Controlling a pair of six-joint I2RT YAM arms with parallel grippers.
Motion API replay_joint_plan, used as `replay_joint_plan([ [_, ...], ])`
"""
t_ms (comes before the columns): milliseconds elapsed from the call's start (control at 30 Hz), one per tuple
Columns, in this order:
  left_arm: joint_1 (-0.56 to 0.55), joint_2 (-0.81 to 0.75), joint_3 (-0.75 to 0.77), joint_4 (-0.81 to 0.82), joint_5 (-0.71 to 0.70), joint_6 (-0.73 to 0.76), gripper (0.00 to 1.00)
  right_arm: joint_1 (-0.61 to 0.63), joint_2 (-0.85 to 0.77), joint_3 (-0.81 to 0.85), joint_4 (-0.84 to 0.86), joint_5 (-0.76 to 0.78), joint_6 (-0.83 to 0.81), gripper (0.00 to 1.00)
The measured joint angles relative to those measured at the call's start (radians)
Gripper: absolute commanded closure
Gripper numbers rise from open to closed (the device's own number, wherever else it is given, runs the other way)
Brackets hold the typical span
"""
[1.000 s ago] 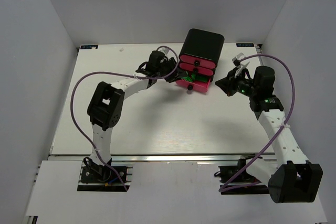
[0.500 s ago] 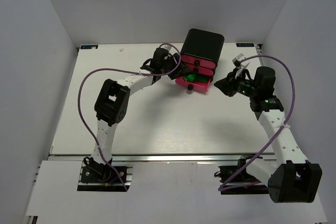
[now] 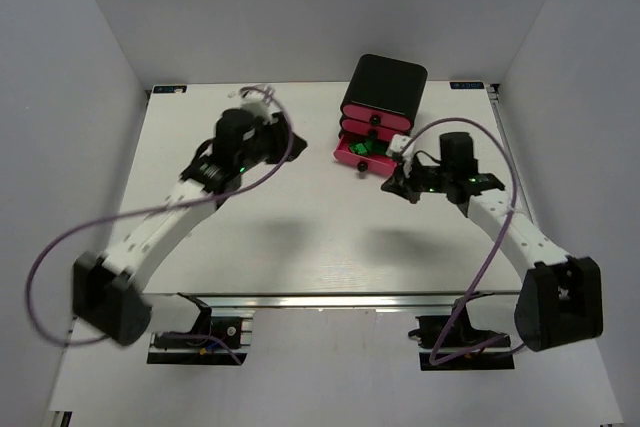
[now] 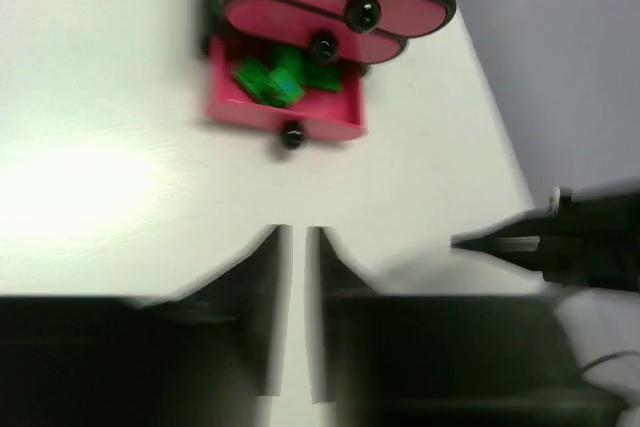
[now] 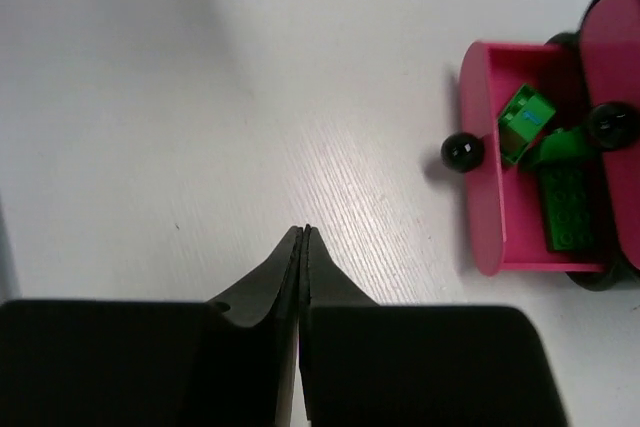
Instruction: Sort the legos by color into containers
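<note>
The containers are three pink drawers in a black cabinet (image 3: 386, 85). The top two are pushed in; the bottom drawer (image 3: 352, 159) is pulled out. Green legos (image 3: 366, 152) lie in it, also visible as legos (image 4: 278, 78) and legos (image 5: 566, 209). My left gripper (image 3: 280, 139) hangs left of the cabinet, well short of the drawer. Its jaws (image 4: 298, 234) stand a narrow slit apart with nothing between them, and the view is blurred. My right gripper (image 3: 393, 186) sits just right of the open drawer's front, shut and empty (image 5: 303, 232). The drawer's knob (image 5: 462, 152) lies ahead and to its left.
Purple cables (image 3: 60, 247) loop off both arms. White walls close in the white table (image 3: 300, 237) on three sides. The right gripper's tip (image 4: 500, 242) shows at the right edge of the left wrist view.
My left arm has pulled back from the drawers toward the left, and its jaws have narrowed. My right arm has moved left, up to the open drawer's front corner.
</note>
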Motion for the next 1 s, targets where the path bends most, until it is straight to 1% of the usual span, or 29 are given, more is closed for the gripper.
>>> replay_joint_plan([
  [33,0.002,-0.095,-0.045,-0.011,-0.030,0.047,0.36,0.031,0.030,0.003,0.000,0.043,-0.025,1.00],
  [100,0.005,-0.302,-0.153,-0.040,-0.110,0.125,0.20,0.095,0.108,0.020,-0.002,0.153,-0.058,1.00],
  [167,0.005,-0.451,-0.243,-0.061,-0.177,0.193,0.17,0.146,0.215,0.063,0.000,0.264,-0.069,1.00],
  [200,0.005,-0.505,-0.285,-0.075,-0.209,0.221,0.16,0.166,0.268,0.087,0.003,0.341,-0.070,1.00],
  [267,0.004,-0.572,-0.365,-0.099,-0.273,0.271,0.15,0.201,0.375,0.149,0.012,0.443,-0.068,1.00],
  [333,0.003,-0.591,-0.418,-0.141,-0.319,0.303,0.14,0.225,0.460,0.202,0.030,0.554,-0.064,1.00],
  [400,0.003,-0.587,-0.440,-0.175,-0.340,0.323,0.14,0.240,0.517,0.243,0.046,0.648,-0.062,1.00],
  [500,0.002,-0.592,-0.445,-0.195,-0.360,0.342,0.14,0.251,0.569,0.282,0.089,0.773,-0.061,1.00],
  [633,0.002,-0.611,-0.445,-0.196,-0.366,0.354,0.14,0.253,0.616,0.314,0.146,0.895,-0.056,1.00],
  [800,0.002,-0.623,-0.445,-0.200,-0.372,0.357,0.13,0.253,0.658,0.330,0.198,0.972,-0.047,1.00],
  [1000,0.002,-0.625,-0.445,-0.200,-0.374,0.361,0.13,0.253,0.708,0.406,0.199,0.994,-0.037,1.00],
])
